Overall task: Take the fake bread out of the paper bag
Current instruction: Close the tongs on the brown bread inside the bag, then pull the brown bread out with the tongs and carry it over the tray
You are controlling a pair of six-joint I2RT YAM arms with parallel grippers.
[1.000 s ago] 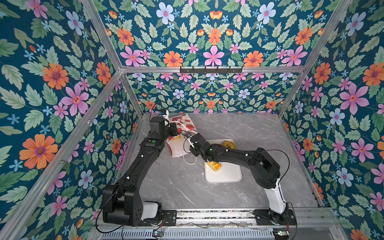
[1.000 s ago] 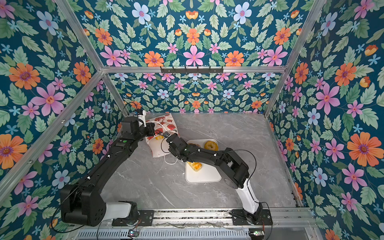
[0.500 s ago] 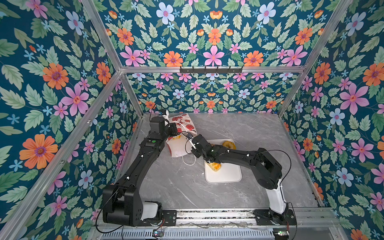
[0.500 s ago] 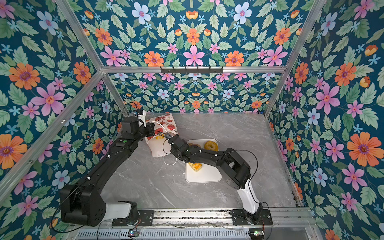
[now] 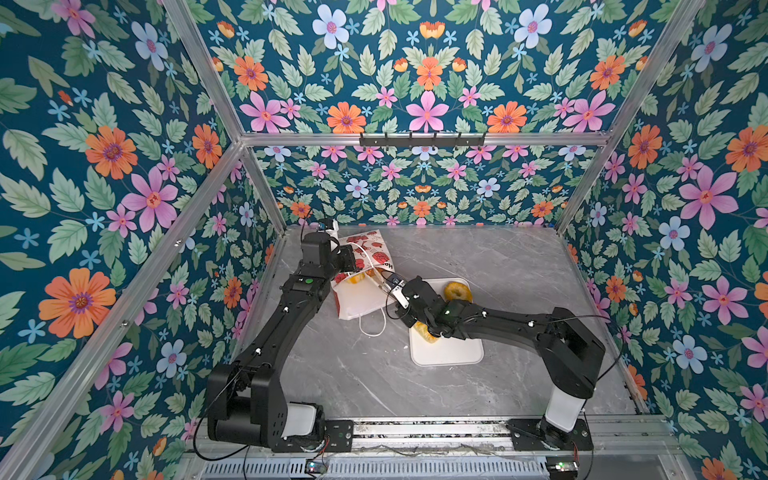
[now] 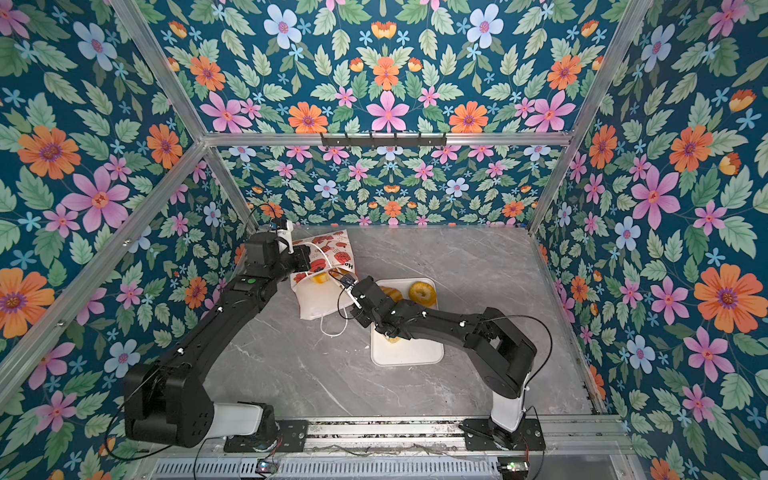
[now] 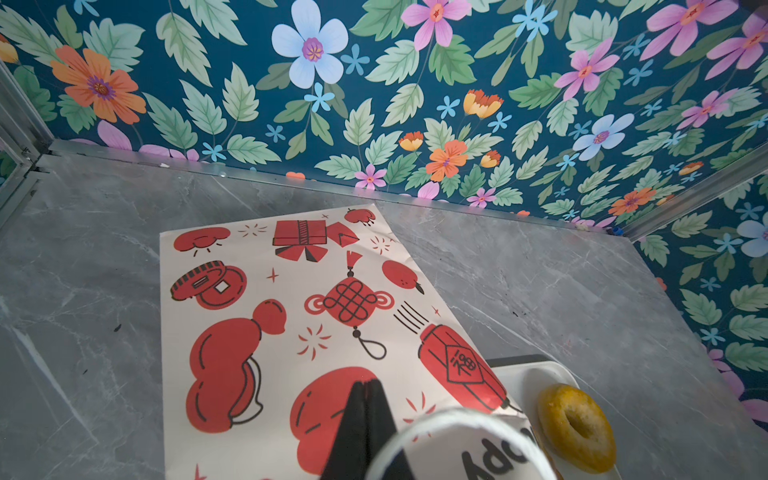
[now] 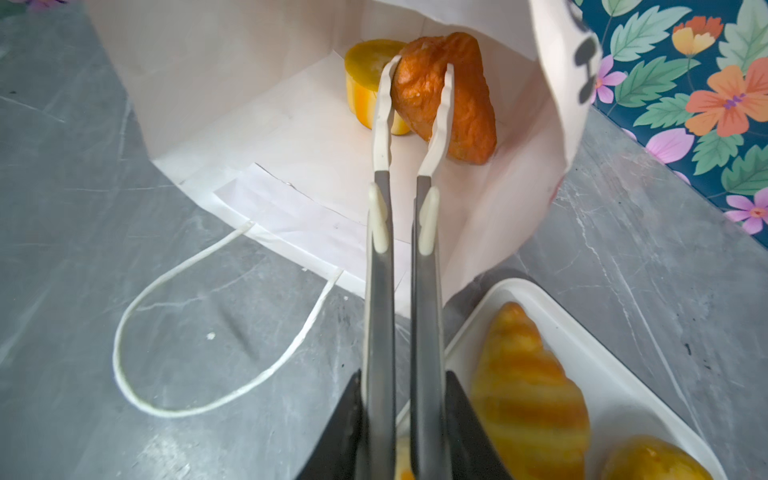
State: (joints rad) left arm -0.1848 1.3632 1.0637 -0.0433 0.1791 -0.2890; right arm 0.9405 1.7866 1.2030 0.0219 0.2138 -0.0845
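Since a second ago the right arm has drawn back a little from the paper bag toward the tray; the left arm has kept its place. The bag lies on its side at the rear left of the grey worktop, with its mouth standing open toward the tray. The left tool is pinched shut on the bag's upper sheet. The right tool is clamped narrow on a pair of tongs, whose white tips reach inside the bag and squeeze the orange-brown triangular piece. A yellow piece sits just beside it, deep in the bag. On the tray lie a ring bagel, a ridged croissant and a third yellow piece, partly hidden under the right arm. One cord handle loops loose on the worktop.
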